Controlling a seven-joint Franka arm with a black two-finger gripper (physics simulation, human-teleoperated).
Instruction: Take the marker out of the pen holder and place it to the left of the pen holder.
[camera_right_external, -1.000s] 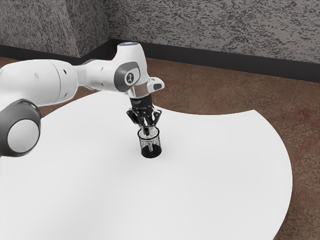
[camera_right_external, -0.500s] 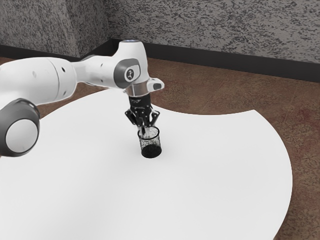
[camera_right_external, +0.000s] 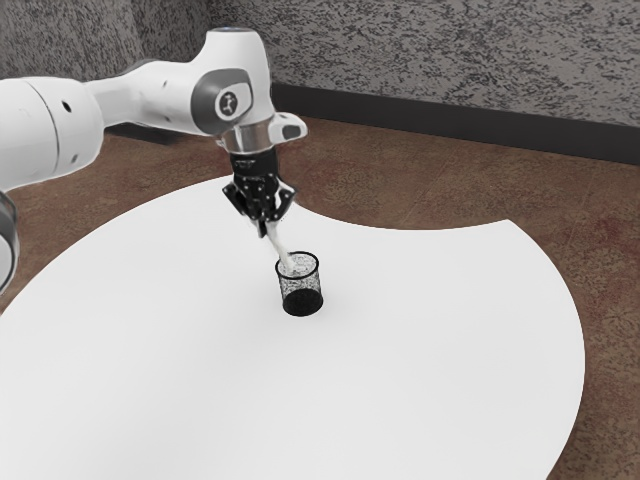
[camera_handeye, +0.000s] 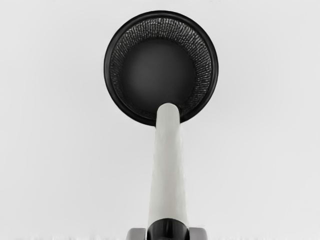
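Note:
My gripper (camera_right_external: 265, 222) is up and toward the exterior view's left of the pen holder (camera_right_external: 301, 285), shut on the upper end of the white marker (camera_right_external: 280, 246). The marker slants down from the fingers, its lower end at the holder's rim. In the wrist view, the marker (camera_handeye: 168, 165) runs from its black end between the two grey fingertips of the gripper (camera_handeye: 167, 234) to the near edge of the round black holder (camera_handeye: 160, 17). Whether its tip is still just inside the rim or only above it, I cannot tell. The mesh holder stands upright.
The white table (camera_right_external: 420, 340) spreads around the holder, with a curved edge behind it. Beyond that edge are the brown floor (camera_right_external: 420, 180) and a grey wall (camera_right_external: 450, 60).
My hand has risen and moved toward the exterior view's left, drawing the marker up with it; the marker now slants over the rim. The holder has stayed put.

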